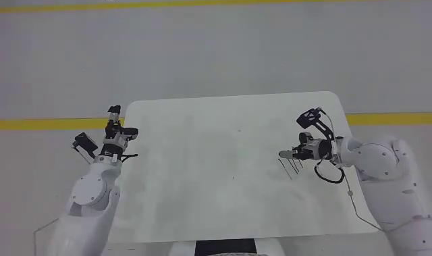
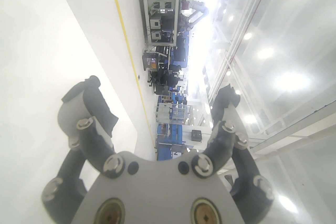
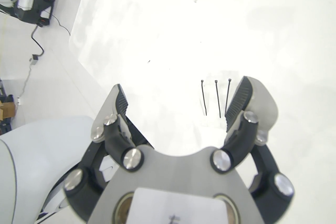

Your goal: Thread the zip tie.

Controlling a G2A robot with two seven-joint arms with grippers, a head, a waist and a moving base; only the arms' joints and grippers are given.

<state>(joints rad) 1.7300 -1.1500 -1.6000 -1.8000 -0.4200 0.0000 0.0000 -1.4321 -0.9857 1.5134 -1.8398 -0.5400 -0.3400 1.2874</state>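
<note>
Right end effector (image 3: 181,84) spread, three zip ties (image 3: 218,99) just beside.

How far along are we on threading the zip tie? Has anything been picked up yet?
Done: nothing that shows. Three zip ties lie straight, side by side and unlooped on the table.
In hand: the right gripper hovers open close by them, holding nothing. The left gripper is open and empty at the table's left edge.
Left: grasp one tie, then feed its tail through its head.
</note>
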